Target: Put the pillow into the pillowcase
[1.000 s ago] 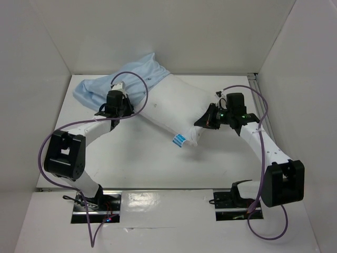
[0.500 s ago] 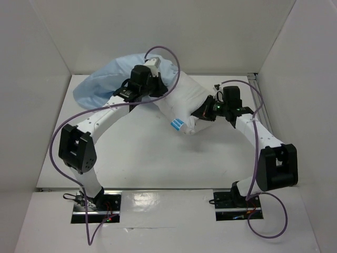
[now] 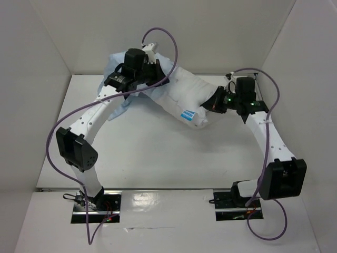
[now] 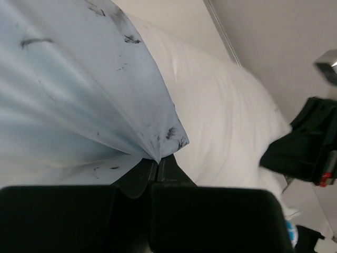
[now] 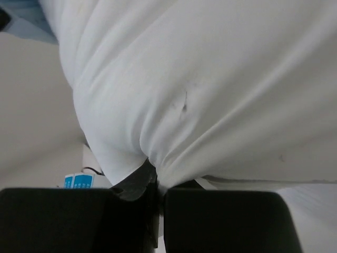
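Note:
The plump white pillow (image 3: 184,95) lies slantwise at the back of the table, its blue-and-white tag (image 3: 186,114) at the near edge. Its left end goes under the light blue pillowcase (image 3: 115,66), which is bunched against the back wall. My left gripper (image 3: 154,71) is shut on the pillowcase's edge and holds it raised over the pillow; the pinched blue cloth (image 4: 95,95) fans out from the left gripper (image 4: 157,161), with the pillow (image 4: 221,121) beside it. My right gripper (image 3: 210,105) is shut on the pillow's right end; white fabric (image 5: 210,79) gathers into the right gripper (image 5: 157,176).
White walls close the table at the back and both sides, with a metal rail (image 3: 257,84) along the right edge. Purple cables (image 3: 168,42) loop over both arms. Bare white tabletop (image 3: 158,153) lies between the pillow and the arm bases.
The left arm has swung from the left of the table up to the back, lifting the pillowcase edge over the pillow's end. The right gripper has pushed the pillow back and shifted slightly right.

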Motion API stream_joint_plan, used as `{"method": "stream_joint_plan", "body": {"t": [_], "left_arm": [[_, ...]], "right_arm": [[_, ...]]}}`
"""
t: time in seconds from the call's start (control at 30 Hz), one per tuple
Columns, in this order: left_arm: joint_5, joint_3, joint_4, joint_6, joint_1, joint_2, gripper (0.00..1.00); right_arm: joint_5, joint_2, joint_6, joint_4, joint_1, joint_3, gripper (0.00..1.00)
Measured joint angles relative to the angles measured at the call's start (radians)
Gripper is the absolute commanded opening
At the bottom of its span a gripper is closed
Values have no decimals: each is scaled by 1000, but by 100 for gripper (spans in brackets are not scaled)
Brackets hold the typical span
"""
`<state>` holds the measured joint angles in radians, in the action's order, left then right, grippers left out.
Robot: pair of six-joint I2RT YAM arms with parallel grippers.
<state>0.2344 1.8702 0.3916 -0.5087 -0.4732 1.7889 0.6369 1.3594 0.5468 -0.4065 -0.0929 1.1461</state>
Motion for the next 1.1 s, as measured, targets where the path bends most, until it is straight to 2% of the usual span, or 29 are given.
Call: {"method": "stream_joint_plan", "body": {"t": [0.1, 0.23, 0.33, 0.43, 0.53, 0.67, 0.73, 0.8, 0.83, 0.87, 0.9, 0.93, 0.97, 1.0, 1.03, 1.07, 1.1], "left_arm": [[5, 32, 134, -1, 0, -38, 0], [-27, 18, 337, -16, -43, -164, 0], [-57, 12, 466, -27, -94, -290, 0], [-70, 91, 594, -50, -111, -354, 0], [-79, 195, 663, -73, -112, -360, 0], [-70, 204, 662, -84, -113, -343, 0], [-59, 235, 668, -78, -97, -257, 0], [-48, 325, 673, -64, -73, -108, 0], [-46, 381, 671, -57, -60, -22, 8], [-46, 436, 657, -43, -48, 76, 41], [-46, 508, 652, -27, -34, 188, 61], [-41, 560, 615, -11, -23, 289, 77], [-43, 596, 566, 2, -12, 377, 98], [-48, 602, 527, 17, -3, 438, 100], [-55, 595, 494, 23, 2, 473, 100], [-75, 567, 451, 41, 6, 486, 100], [-91, 544, 428, 55, 8, 481, 100]], "right_arm": [[-15, -71, -104, -146, 9, 112, 0], [-48, -222, -226, -318, 0, 242, 0], [-55, -343, -261, -416, -23, 271, 0], [-60, -414, -258, -525, -27, 301, 0], [-72, -420, -214, -639, -32, 327, 0], [-98, -387, -140, -757, -32, 294, 0], [-103, -356, -96, -756, -32, 248, 0], [-107, -308, -52, -731, -25, 188, 0], [-105, -280, -34, -694, -16, 151, 0], [-103, -248, -14, -659, -3, 119, 0], [-94, -196, 3, -610, 23, 88, 7], [-80, -138, 19, -558, 47, 63, 26], [-70, -76, 42, -498, 76, 44, 40], [-58, -16, 55, -438, 111, 36, 52], [-48, 48, 70, -369, 146, 35, 70], [-58, 113, 74, -295, 186, 37, 78], [-79, 157, 82, -260, 209, 40, 81]]}}
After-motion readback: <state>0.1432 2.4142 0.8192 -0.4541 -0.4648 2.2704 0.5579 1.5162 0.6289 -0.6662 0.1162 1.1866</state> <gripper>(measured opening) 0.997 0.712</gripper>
